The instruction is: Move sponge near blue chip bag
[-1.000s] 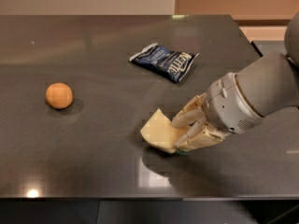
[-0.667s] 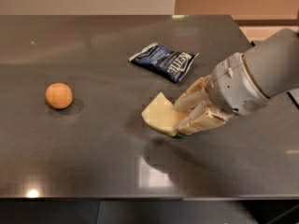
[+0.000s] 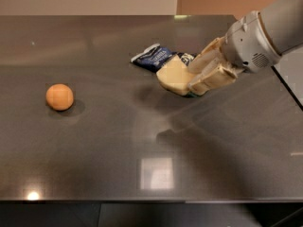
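Note:
The pale yellow sponge (image 3: 173,75) is held in my gripper (image 3: 195,77), lifted above the dark table (image 3: 142,136). The gripper comes in from the right and is shut on the sponge's right side. The blue chip bag (image 3: 154,57) lies on the table just behind and left of the sponge; the sponge and gripper cover its right end. The sponge's shadow falls on the table below and left of it.
A round orange ball (image 3: 59,97) sits on the table at the left. The table's right edge (image 3: 286,86) runs just under the arm. A wall stands behind the table's far edge.
The gripper has carried the sponge up and back toward the chip bag, so that it now overlaps the bag's right end. The ball and bag have not moved.

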